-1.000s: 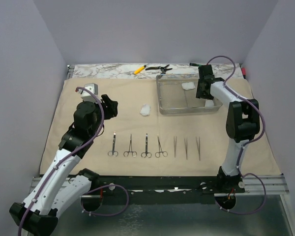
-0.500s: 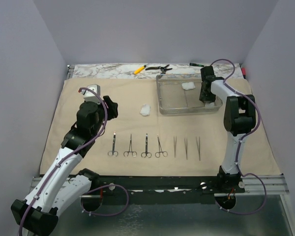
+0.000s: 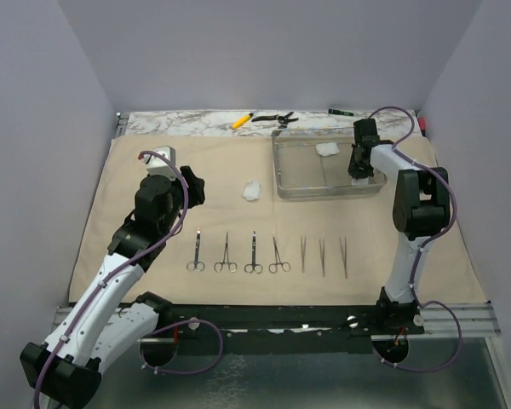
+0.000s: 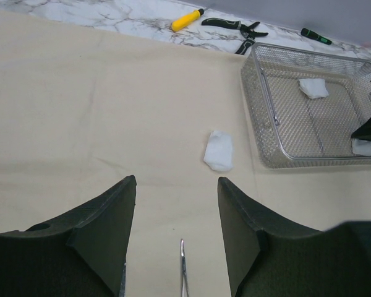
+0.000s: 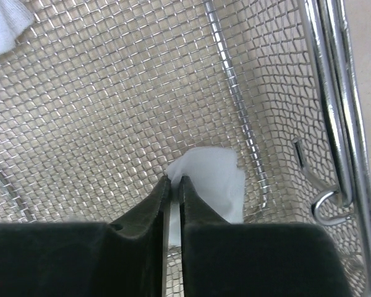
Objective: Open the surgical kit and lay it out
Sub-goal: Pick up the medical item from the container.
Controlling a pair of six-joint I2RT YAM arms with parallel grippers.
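Change: the right gripper (image 5: 174,179) is drawing its fingers together from the wider spread of a second ago and is sitting lower in the tray. The left arm is staying almost where it was.
Pinched gauze ball (image 5: 210,176): it is lying in the near right corner of the wire-mesh tray (image 3: 328,196), just beside the right wall. Its left edge is being caught between the right gripper's fingertips.
Right fingers: they are standing narrow, nearly together, with a sliver of white showing between them.
Far gauze ball (image 3: 327,149): it is resting on the mesh floor near the tray's far edge, well apart from the gripper.
Tray: it is sitting on the far right part of the beige cloth wrap (image 3: 213,162).
Loose gauze ball (image 3: 251,190): it is lying on the cloth just left of the tray's near left corner.
Clamps (image 3: 253,254): four are lying side by side toward the cloth's near edge, rings facing the arms.
Tweezers (image 3: 322,256): three are lying in a row to the right of the clamps.
Left gripper (image 4: 176,180): it is hovering over the cloth's left half with its fingers wide apart and holding nothing.
Bench far edge: the yellow screwdriver (image 3: 242,120) and black-handled pliers (image 3: 275,118) are lying on the marbled strip beyond the cloth.
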